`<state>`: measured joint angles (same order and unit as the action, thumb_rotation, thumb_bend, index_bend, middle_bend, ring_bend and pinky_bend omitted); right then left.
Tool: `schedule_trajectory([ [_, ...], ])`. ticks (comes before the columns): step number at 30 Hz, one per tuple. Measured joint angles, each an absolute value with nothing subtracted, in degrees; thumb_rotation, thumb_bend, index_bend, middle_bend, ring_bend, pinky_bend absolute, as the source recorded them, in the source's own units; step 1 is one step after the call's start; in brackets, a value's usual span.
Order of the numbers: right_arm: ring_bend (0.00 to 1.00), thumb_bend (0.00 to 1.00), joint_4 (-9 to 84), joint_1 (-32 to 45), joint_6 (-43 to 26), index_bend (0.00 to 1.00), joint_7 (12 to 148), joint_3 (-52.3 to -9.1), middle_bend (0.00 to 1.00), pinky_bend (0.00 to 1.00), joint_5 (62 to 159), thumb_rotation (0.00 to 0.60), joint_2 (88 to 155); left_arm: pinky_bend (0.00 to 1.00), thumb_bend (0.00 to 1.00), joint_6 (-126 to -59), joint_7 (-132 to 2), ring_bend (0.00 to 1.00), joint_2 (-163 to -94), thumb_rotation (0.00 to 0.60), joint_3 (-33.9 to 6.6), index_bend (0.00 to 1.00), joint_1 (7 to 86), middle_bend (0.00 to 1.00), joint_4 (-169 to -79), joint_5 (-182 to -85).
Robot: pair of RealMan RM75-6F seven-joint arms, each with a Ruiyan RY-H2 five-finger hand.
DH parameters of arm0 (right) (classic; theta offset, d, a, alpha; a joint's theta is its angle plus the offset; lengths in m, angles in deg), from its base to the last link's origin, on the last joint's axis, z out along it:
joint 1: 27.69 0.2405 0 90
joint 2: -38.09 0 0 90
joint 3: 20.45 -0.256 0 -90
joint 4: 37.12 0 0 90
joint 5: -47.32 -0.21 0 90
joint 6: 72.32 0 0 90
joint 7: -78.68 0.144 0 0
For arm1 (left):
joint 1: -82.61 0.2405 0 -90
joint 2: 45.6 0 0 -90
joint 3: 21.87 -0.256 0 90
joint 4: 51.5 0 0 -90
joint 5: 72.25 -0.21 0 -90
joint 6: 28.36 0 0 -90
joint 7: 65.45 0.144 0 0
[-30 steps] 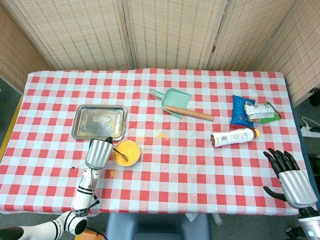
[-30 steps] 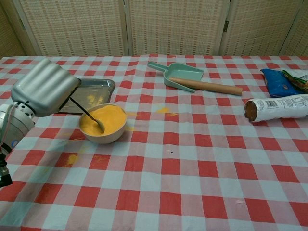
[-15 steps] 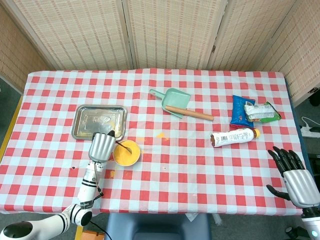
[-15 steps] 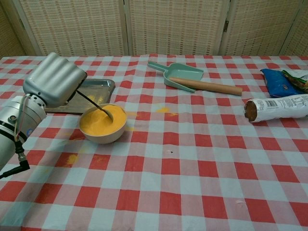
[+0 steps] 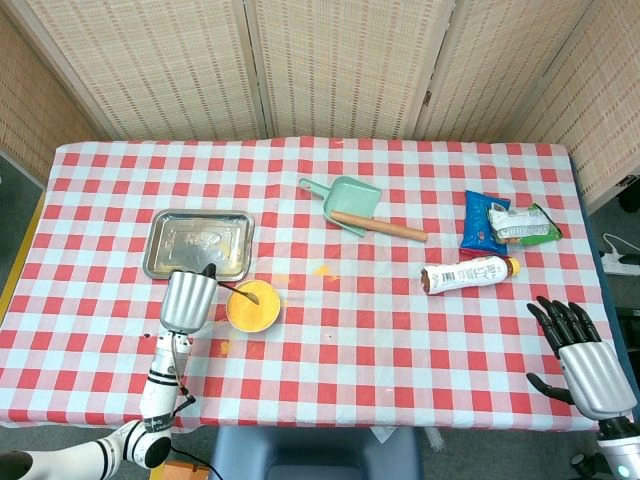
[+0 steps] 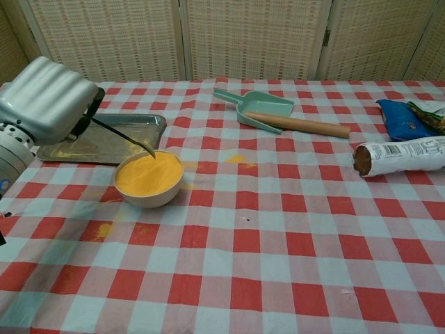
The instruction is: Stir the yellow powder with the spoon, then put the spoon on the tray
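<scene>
1. Spoon point(image 6: 125, 138): a thin dark-handled spoon, held by the left hand point(image 6: 45, 101); its handle slants down to the right, and its bowl is lifted just above the powder at the far rim of the bowl, powder clinging to it.
2. Yellow powder point(image 6: 149, 174): fills a cream bowl point(image 6: 150, 196) that stands near the front-left part of the table, just in front of the tray.
3. Tray point(image 5: 198, 243): a shallow metal tray lying flat toward the left edge of the table, with faint traces of yellow on its surface; it is apart from the bowl, directly behind it.
4. Left hand: silver, fingers curled around the spoon handle, poised over the near edge of the tray to the left of the bowl.
5. Right hand point(image 5: 581, 352): at the front-right corner of the table, dark fingers spread apart and holding nothing.
6. Table point(image 5: 330, 390): covered with a red-and-white checked cloth; yellow spill marks point(image 6: 238, 159) lie near the bowl.
7. Green scoop point(image 5: 350, 201): with a wooden rolling pin lying across it, toward the back centre.
8. Bottle point(image 5: 468, 273): lying on its side toward the right edge.
9. Snack packets point(image 5: 503, 222): blue and green, just behind the bottle.
</scene>
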<state>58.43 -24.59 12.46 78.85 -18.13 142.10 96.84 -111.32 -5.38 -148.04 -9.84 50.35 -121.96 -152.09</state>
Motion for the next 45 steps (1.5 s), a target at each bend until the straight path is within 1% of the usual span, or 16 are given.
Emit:
schedule_trajectory([
  [6,0.00,0.09,58.4,-24.5,12.1,0.00,78.6,-18.2,0.00,0.00,141.8,0.600,97.0,1.00,0.87,-111.0,-6.0,1.00,-146.4,0.600,-7.3,0.86,50.3,1.00,-124.5,-149.2],
  [11,0.00,0.09,58.3,-24.3,11.3,0.00,78.2,-18.7,0.00,0.00,140.2,0.600,97.1,1.00,0.87,-108.7,-8.2,1.00,-146.3,0.600,-1.9,0.86,48.1,1.00,-120.7,-144.9],
  [14,0.00,0.09,58.3,-24.0,10.4,0.00,77.8,-18.9,0.00,0.00,139.5,0.600,97.3,1.00,0.87,-107.0,-9.6,1.00,-146.6,0.600,-0.9,0.86,46.6,1.00,-117.3,-143.4],
  [17,0.00,0.09,58.3,-23.8,10.1,0.00,77.4,-19.0,0.00,0.00,139.3,0.600,97.4,1.00,0.84,-105.1,-11.5,1.00,-147.6,0.600,-0.5,0.84,45.2,1.00,-113.1,-142.3],
  [21,0.00,0.09,58.2,-23.8,10.0,0.00,77.1,-19.3,0.00,0.00,138.6,0.600,97.6,1.00,0.79,-101.6,-14.9,1.00,-150.1,0.600,-0.3,0.79,43.3,1.00,-105.4,-140.7],
  [26,0.00,0.09,58.1,-23.4,9.0,0.00,76.6,-19.6,0.00,0.00,137.6,0.600,97.8,1.00,0.77,-96.9,-19.4,1.00,-153.8,0.600,-0.4,0.72,40.9,1.00,-95.1,-139.1],
  [28,0.00,0.09,58.1,-23.3,8.8,0.00,76.3,-19.7,0.00,0.00,137.2,0.600,98.0,1.00,0.76,-94.8,-21.3,1.00,-155.6,0.600,-0.5,0.67,39.8,1.00,-90.7,-138.5],
  [29,0.00,0.09,58.1,-23.3,8.7,0.00,76.2,-19.7,0.00,0.00,137.1,0.600,98.0,1.00,0.74,-93.9,-22.1,1.00,-156.3,0.600,-0.6,0.62,39.4,1.00,-88.9,-138.3],
  [32,0.00,0.09,58.1,-23.2,8.6,0.00,76.0,-19.8,0.00,0.00,136.8,0.600,98.1,1.00,0.65,-91.3,-24.6,1.00,-158.7,0.600,-0.7,0.41,38.1,1.00,-83.4,-137.6],
  [34,0.00,0.09,58.1,-23.2,8.5,0.00,75.8,-19.8,0.00,0.00,136.7,0.600,98.2,1.00,0.58,-89.9,-26.7,1.00,-160.1,0.600,-0.9,0.24,37.3,1.00,-80.6,-137.3],
  [35,0.00,0.09,58.1,-23.2,8.4,0.00,75.7,-19.8,0.00,0.00,136.6,0.600,98.2,1.00,0.56,-89.5,-27.6,1.00,-160.5,0.600,-0.9,0.20,37.1,1.00,-79.8,-137.2],
  [37,0.00,0.09,58.1,-23.2,8.3,0.00,75.5,-19.8,0.00,0.00,136.6,0.600,98.3,1.00,0.50,-88.4,-29.3,1.00,-161.2,0.600,-0.9,0.07,36.6,1.00,-78.6,-136.8],
  [39,0.00,0.09,58.2,-23.1,8.3,0.00,75.4,-19.8,0.00,0.00,136.6,0.600,98.3,1.00,0.47,-87.7,-30.0,1.00,-161.3,0.600,-0.8,0.01,36.5,1.00,-78.4,-136.4],
  [40,0.00,0.09,58.2,-23.1,8.3,0.00,75.4,-19.8,0.00,0.00,136.6,0.600,98.3,1.00,0.47,-87.6,-30.3,1.00,-161.3,0.600,-0.7,0.00,36.5,1.00,-78.6,-136.3],
  [45,0.00,0.09,58.3,-23.2,8.7,0.00,75.4,-19.6,0.00,0.00,137.2,0.600,98.3,1.00,0.45,-88.6,-32.6,1.00,-159.9,0.600,-0.7,0.00,37.2,1.00,-82.5,-136.4],
])
